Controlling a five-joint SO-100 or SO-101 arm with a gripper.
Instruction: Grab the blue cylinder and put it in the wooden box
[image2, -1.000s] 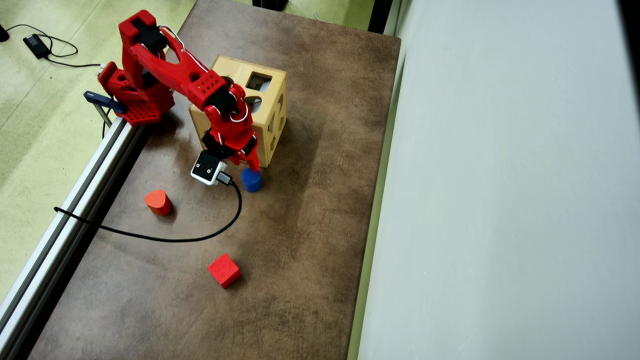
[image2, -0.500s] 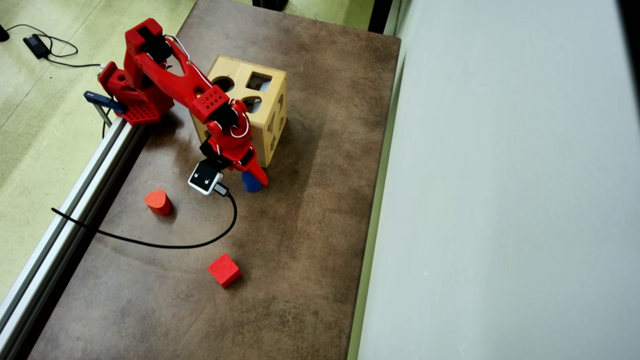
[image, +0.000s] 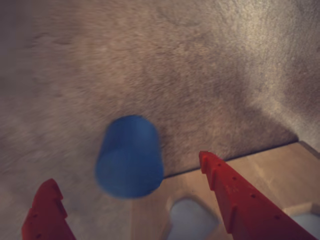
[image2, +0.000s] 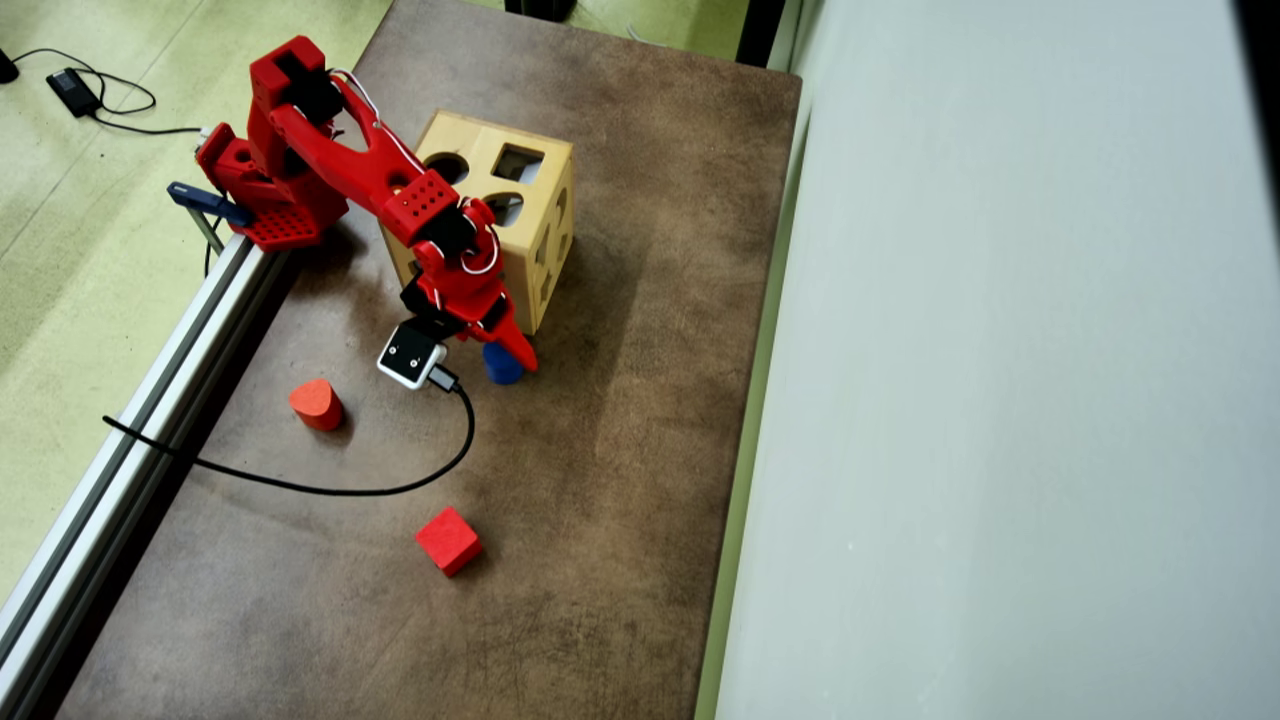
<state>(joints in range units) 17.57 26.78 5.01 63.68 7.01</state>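
Cylinder (image: 129, 156): blue, upright on the mat between the gripper's (image: 127, 186) spread fingers, ungrasped, just beside the box (image2: 540, 245). Advice: centre the fingers, lower, close without nudging it into the box wall. Wrist view blurred; in the overhead view one finger partly covers the cylinder.

Red plastic arm (image2: 370, 175), perforated base; white wires; white square camera (image2: 411, 355), black cable (image2: 330, 487); end effector (image: 132, 192) fingers serrated.

blue cylinder (image: 129, 156) upright on table | between spread fingers (image: 235, 192) | touching neither | wooden box (image: 270, 175) behind
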